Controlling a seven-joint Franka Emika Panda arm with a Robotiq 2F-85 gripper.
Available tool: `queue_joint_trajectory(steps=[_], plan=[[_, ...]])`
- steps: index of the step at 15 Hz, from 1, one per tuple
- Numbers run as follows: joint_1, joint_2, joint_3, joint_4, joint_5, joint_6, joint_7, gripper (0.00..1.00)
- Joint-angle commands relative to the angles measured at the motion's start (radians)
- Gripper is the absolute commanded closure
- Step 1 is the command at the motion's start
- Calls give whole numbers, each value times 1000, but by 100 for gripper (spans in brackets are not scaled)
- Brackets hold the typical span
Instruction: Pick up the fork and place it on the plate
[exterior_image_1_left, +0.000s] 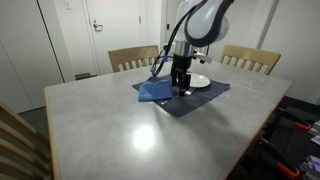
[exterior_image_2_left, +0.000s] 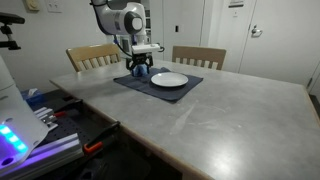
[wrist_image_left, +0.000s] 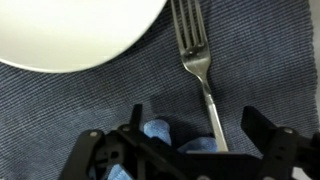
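Right now your tool (wrist_image_left: 178, 148) hangs wide open and empty, jaws either side of the handle of the fork (wrist_image_left: 198, 68). The fork lies flat on the woven dark blue placemat (wrist_image_left: 80, 100), tines just beside the plate (wrist_image_left: 70, 30). Expect it light, stiff, slick and thin: pinch mid-handle, low against the cloth. Beyond, the plate is round, glossy white.

Shiny metal fork (wrist_image_left: 195, 62), glossy plate (wrist_image_left: 70, 30), woven cloth mat (wrist_image_left: 90, 100).

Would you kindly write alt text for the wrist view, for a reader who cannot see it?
A silvery fork lies on a dark blue placemat, beside a white plate. The open gripper hangs over its handle and a blue napkin.
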Motion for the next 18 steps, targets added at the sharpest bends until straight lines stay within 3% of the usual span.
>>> queue_joint_trajectory(steps=[1, 8, 18], plan=[[-13, 35, 1, 22, -45, 27, 14, 0], [13, 16, -23, 12, -99, -18, 108, 2], [17, 21, -1, 14, -111, -52, 148, 9]])
